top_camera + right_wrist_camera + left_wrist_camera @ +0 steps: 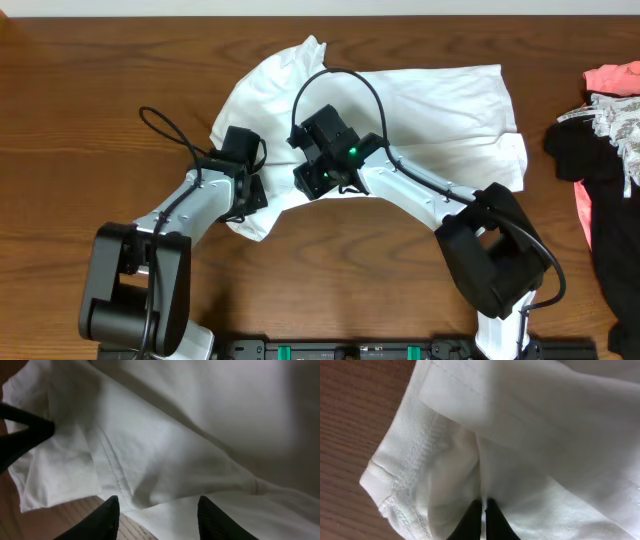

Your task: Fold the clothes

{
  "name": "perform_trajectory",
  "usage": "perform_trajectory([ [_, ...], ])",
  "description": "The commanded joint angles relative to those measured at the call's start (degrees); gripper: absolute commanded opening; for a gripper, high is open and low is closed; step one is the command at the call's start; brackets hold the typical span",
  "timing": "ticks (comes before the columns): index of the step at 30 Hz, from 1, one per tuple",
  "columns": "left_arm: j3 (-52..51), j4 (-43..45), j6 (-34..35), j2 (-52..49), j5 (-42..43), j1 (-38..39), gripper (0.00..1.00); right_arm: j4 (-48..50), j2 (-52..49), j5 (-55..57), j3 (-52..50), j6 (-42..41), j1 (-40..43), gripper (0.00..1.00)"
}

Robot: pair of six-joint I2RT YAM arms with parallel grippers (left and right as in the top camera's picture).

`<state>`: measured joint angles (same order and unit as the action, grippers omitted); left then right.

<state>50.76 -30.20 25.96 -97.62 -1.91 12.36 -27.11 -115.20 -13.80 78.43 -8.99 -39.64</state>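
Observation:
The clothes, one white T-shirt [430, 110], lie crumpled across the middle of the wooden table. My left gripper [252, 192] sits at the shirt's lower left edge. In the left wrist view its fingers [484, 512] are shut, with a thin fold of the white cloth [545, 435] pinched between the tips, beside a stitched hem [415, 455]. My right gripper [312, 180] hovers just right of it, over the shirt's front edge. Its fingers [159, 507] stand apart above the cloth [190, 435], holding nothing. The left gripper's dark fingertip [27, 430] shows at that view's left.
A heap of other garments [610, 130], black, pink and lacy, lies at the table's right edge. Bare wood [90, 90] surrounds the shirt on the left and in front. Both arms' bases stand at the near edge.

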Motion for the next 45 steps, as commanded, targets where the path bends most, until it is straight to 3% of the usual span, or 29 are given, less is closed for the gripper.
perform_trajectory([
  [1, -0.96, 0.31, 0.72, -3.34, -0.26, -0.46, 0.07, 0.26, 0.09, 0.5, 0.79, -5.53, -0.24, 0.48],
  [7, -0.96, 0.31, 0.72, -3.34, -0.26, -0.44, 0.07, 0.85, -0.55, 1.77, 0.63, -12.76, -0.24, 0.36],
  [21, -0.96, 0.31, 0.74, -3.34, -0.26, -0.44, 0.07, 0.59, -1.36, 3.52, 0.52, -25.14, -1.07, 0.39],
  [25, -0.96, 0.33, 0.72, -3.34, -0.26, -0.44, 0.07, 0.55, -2.64, 4.2, 0.5, -28.98, -1.16, 0.32],
  [39, -0.96, 0.31, 0.74, -3.34, -0.24, -0.44, 0.08, 3.06, -3.34, 4.15, 0.5, -34.71, -2.08, 0.41],
  [43, -0.96, 0.28, 0.74, -3.34, -0.24, -0.44, 0.07, 4.09, -3.34, 4.13, 0.5, -35.39, -2.08, 0.34],
  [45, -0.96, 0.28, 0.72, -3.34, -0.24, -0.44, 0.07, 4.44, -3.34, 4.11, 0.5, -36.2, -2.05, 0.25],
])
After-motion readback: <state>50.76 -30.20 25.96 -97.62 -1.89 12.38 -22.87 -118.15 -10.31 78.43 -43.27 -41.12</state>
